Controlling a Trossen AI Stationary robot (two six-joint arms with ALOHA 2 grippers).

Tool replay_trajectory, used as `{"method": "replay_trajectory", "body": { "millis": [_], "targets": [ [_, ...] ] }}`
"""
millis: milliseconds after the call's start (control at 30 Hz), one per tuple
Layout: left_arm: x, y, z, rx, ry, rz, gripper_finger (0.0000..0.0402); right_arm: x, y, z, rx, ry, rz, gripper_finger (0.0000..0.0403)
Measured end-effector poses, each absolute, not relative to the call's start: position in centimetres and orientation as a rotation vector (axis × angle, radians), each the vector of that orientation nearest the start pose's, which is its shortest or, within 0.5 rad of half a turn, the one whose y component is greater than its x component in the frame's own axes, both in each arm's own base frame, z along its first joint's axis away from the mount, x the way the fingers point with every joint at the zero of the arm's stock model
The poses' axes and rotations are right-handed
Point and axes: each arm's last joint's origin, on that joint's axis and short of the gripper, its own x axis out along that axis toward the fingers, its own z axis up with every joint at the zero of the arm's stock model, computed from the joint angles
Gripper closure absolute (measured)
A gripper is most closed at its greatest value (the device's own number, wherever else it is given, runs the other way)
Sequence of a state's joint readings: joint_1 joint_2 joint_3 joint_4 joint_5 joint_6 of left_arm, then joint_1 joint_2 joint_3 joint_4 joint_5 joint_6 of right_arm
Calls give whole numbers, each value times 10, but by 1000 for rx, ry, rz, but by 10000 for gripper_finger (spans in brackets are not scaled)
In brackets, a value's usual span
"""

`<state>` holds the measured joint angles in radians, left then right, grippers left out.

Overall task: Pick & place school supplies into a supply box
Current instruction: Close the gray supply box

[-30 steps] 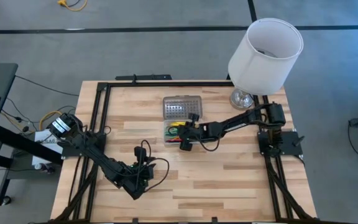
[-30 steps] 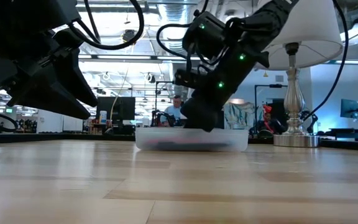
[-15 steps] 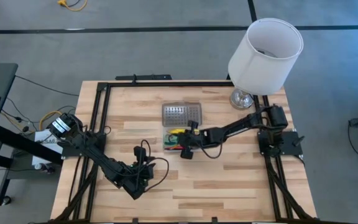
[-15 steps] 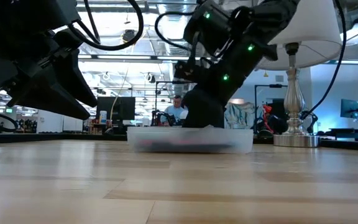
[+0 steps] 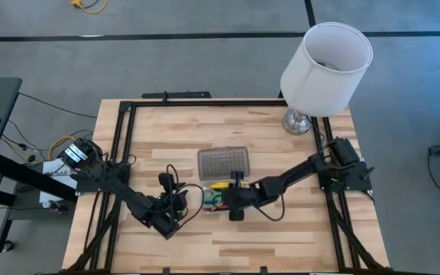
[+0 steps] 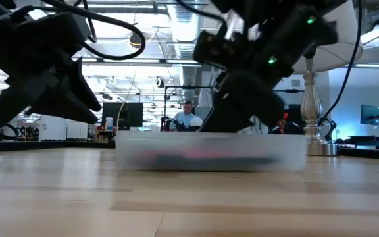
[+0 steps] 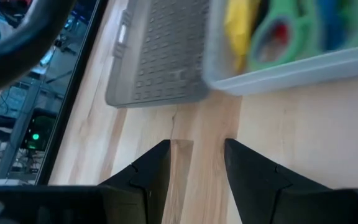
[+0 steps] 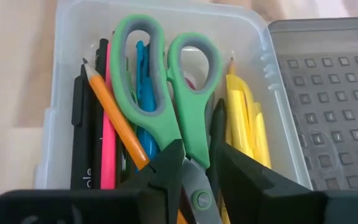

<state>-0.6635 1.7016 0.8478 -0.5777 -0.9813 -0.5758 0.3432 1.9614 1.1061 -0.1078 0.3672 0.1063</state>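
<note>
From above, the supply box (image 5: 218, 195) has slid toward the near side of the desk (image 5: 281, 229) since a second ago, when it lay farther back, closer to the lamp (image 5: 325, 59); its dotted lid (image 5: 223, 161) lies open flat on the far side. The right claw (image 5: 228, 200) is over the box's open tray and appears to have dragged it along, while the left claw (image 5: 180, 205) has come in just left of the box. At desk height, the box (image 6: 210, 152) now fills more of the view than before, blurred, with the right arm's claw (image 6: 245, 108) dipping into it. The left wrist camera shows the left claw (image 7: 196, 163) with its fingers apart, gripping nothing, pointed at the bare wood just short of the box wall (image 7: 291, 65) and lid (image 7: 160, 56). The right wrist camera shows the right claw (image 8: 196, 167) parted inside the tray, straddling the blades of the green scissors (image 8: 169, 99); whether it truly grips them I cannot tell. Pens and pencils (image 8: 104, 124) already lie packed in the tray, so I judge the task now is moving the box, not filling it.
</note>
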Motion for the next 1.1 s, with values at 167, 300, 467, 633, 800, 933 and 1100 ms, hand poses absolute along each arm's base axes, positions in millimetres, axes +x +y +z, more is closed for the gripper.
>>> {"method": "replay_trajectory", "body": {
  "millis": [167, 300, 467, 633, 800, 933, 1100],
  "targets": [
    [231, -146, 137, 512, 832, 524, 255, 353, 142, 124, -248, 887, -17, 310],
    [233, -142, 137, 501, 835, 540, 255, 349, 157, 124, -252, 860, 28, 310],
    [236, -134, 135, 482, 841, 572, 255, 345, 169, 125, -257, 842, 63, 310],
    [233, -114, 123, 452, 867, 644, 255, 344, 173, 125, -259, 832, 72, 310],
    [226, -90, 110, 401, 898, 747, 255, 343, 173, 128, -318, 809, 45, 310],
    [225, -79, 102, 361, 881, 783, 255, 343, 182, 140, -408, 743, 12, 310],
    [230, -74, 102, 368, 857, 789, 255, 345, 203, 158, -463, 692, 54, 310]
  ]
}}
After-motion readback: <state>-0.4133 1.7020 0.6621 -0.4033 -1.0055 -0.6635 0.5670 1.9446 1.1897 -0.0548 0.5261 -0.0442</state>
